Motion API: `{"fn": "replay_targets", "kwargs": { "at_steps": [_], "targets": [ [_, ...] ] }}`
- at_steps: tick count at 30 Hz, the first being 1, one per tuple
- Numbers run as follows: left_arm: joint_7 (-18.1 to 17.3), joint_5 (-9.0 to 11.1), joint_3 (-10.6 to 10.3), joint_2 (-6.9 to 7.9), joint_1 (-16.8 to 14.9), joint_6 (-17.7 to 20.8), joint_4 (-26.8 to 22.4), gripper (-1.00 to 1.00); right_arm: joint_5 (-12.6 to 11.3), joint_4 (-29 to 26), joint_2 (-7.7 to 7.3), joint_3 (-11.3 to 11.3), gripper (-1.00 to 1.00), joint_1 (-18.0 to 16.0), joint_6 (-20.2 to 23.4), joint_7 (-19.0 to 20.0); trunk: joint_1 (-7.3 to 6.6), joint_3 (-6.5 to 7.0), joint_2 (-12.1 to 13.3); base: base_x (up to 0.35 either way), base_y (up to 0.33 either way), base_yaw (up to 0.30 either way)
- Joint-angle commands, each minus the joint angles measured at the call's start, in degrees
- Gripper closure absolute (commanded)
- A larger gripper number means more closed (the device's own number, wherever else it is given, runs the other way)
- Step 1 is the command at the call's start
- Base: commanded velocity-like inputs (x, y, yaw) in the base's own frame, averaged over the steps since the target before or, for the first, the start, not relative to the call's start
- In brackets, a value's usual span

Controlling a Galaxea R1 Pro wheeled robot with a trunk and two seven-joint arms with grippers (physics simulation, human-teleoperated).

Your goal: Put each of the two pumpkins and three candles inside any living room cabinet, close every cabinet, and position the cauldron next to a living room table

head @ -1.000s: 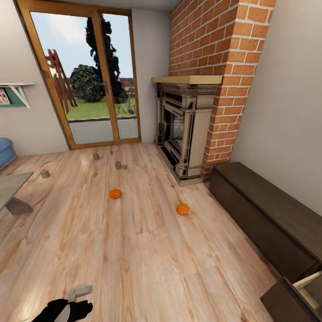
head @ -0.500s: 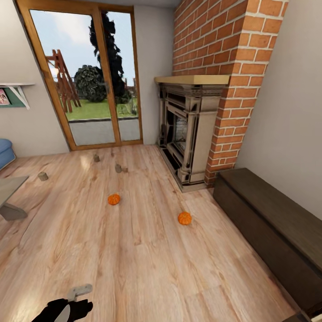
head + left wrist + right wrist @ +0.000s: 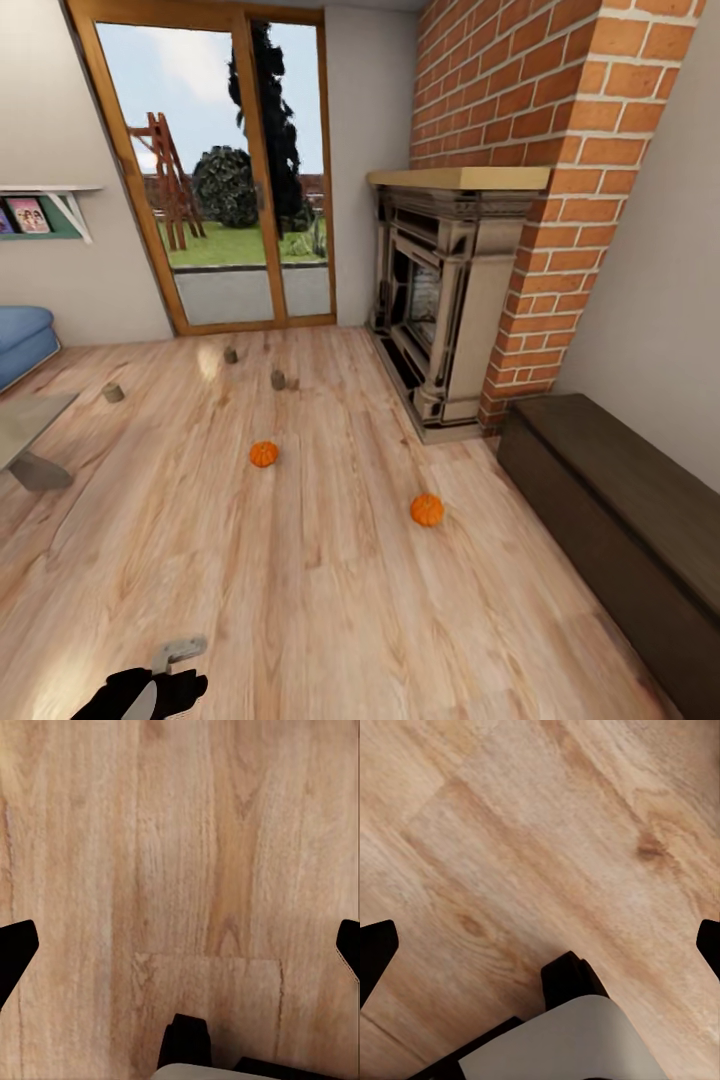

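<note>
Floorboards (image 3: 330,600), pale and grainy, lie under both your grippers: the left gripper (image 3: 180,945) and right gripper (image 3: 540,945) hang spread wide, holding nothing. Your view has swung left over the last second, so the open unit at near right has slipped out of frame. You're facing the goods now. Two ribbed orange pumpkins (image 3: 427,509) (image 3: 264,454) sit mid-floor, left of the long dark cabinet (image 3: 620,500); farther off, stubby tan candles (image 3: 278,380) (image 3: 230,355) (image 3: 113,393) stand near the glass door (image 3: 215,180).
</note>
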Motion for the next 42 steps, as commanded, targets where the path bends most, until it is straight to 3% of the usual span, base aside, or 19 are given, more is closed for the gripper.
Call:
{"fn": "replay_targets", "kwargs": {
  "at_steps": [1,12,42],
  "targets": [
    [0.55,0.61,-0.46,0.09,-0.02,0.17,-0.13,-1.00,-0.38,-0.20,-0.04,0.45,-1.00,0.01,0.30,-0.41,0.02,-0.05,-0.02,0.260,-0.031,0.018],
    [0.51,0.61,-0.46,0.09,-0.02,0.15,-0.13,-1.00,-0.38,-0.22,-0.04,0.45,-1.00,0.00,0.30,-0.41,0.02,-0.05,-0.02,0.260,-0.024,0.152],
    [0.50,0.61,-0.46,0.09,-0.02,0.10,-0.13,-1.00,-0.38,-0.19,-0.12,0.69,-1.00,-0.01,0.15,-0.41,0.02,-0.05,-0.02,0.253,0.000,0.019]
  ]
}}
